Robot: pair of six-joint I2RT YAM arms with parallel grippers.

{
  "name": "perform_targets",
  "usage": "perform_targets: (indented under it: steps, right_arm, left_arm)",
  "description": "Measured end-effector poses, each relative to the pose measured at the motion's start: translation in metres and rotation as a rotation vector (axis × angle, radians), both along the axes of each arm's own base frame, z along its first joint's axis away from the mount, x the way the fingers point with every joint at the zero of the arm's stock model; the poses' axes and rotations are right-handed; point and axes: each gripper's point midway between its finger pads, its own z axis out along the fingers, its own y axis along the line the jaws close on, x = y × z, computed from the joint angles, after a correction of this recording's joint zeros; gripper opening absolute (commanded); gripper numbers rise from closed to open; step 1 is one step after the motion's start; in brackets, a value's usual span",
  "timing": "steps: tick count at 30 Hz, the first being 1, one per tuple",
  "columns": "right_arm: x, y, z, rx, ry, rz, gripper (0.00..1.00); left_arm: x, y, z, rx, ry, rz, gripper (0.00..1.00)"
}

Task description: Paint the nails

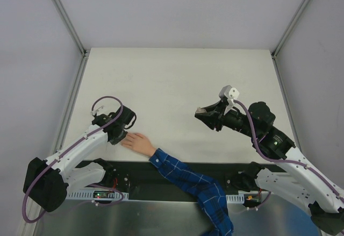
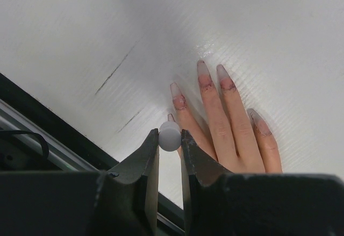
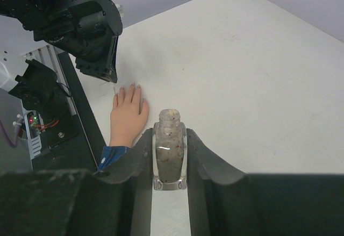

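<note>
Five long nails [image 2: 203, 70] tip the fingers of a pale hand [image 2: 236, 139] that lies palm down on the white table [image 1: 172, 80]. Each nail shows a dark reddish smear near its base. In the top view the hand sits toward 7 o'clock of the table's middle. Its fingers point to 10 o'clock and its blue plaid sleeve [image 1: 188, 179] trails off toward 5 o'clock.

The left gripper [image 2: 170, 135] stands at 10 o'clock of the hand, just beside the fingertips. Its jaws are nearly closed on a white round knob [image 2: 170, 137], and the shortest visible nail sits at 12 o'clock of that knob.

The right gripper [image 3: 170, 133] is well apart, at 2 o'clock of the hand. Its jaws are pressed against a small clear bottle [image 3: 170, 161], which is upright with an open neck.
</note>
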Motion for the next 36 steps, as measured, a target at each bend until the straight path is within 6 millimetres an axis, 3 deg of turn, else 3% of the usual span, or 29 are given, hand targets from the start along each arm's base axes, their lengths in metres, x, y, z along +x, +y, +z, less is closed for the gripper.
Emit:
perform_targets:
  steps: [36]
  right_arm:
    - [0.0008,0.0017,-0.0028,-0.007,0.008,0.005,0.0]
  left_arm:
    - [0.002,-0.0011,-0.0096,-0.001,-0.003,-0.001,0.0]
